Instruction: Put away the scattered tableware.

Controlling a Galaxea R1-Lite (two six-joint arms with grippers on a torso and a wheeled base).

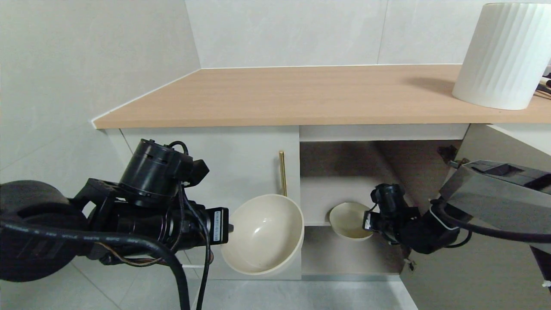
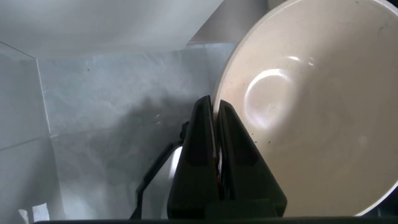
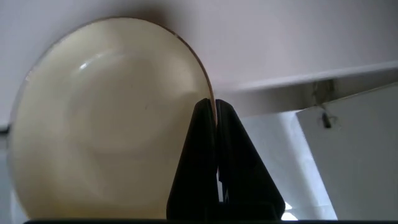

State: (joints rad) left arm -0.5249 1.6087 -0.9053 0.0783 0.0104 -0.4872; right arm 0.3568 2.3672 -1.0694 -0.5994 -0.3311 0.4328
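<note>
From the head view the job looked about midway. Both bowls were in the robot's grasp and neither had been set down yet. The left gripper (image 1: pixel 229 228) pinched the rim of the large bowl (image 1: pixel 264 234), which hung tipped on its side outside the cabinet (image 1: pixel 344 258), in front of the closed door (image 1: pixel 215 159) and just below its brass handle (image 1: pixel 283 172). At about three o'clock from it, the right gripper (image 1: pixel 366 221) was clamped on the small bowl (image 1: pixel 348 220), which was tilted too and already inside the open compartment, though I could not tell whether it touched the shelf. By my reckoning, what remained was releasing the small bowl, bringing the large one in beside it and shutting up.

The wooden countertop (image 1: pixel 301 94) ran above, with a ribbed white container (image 1: pixel 503 56) at two o'clock and pale tiled wall (image 1: pixel 86 64) behind and to nine o'clock. Grey floor (image 1: pixel 301 297) lay at six.

In the left wrist view the left gripper (image 2: pixel 216 124) had its fingers pressed together on the large bowl (image 2: pixel 311 106) at its edge — hollow side showing.

In the right wrist view the right gripper (image 3: pixel 216 118) nipped the rim of the small bowl (image 3: pixel 106 112) in just the same way.
</note>
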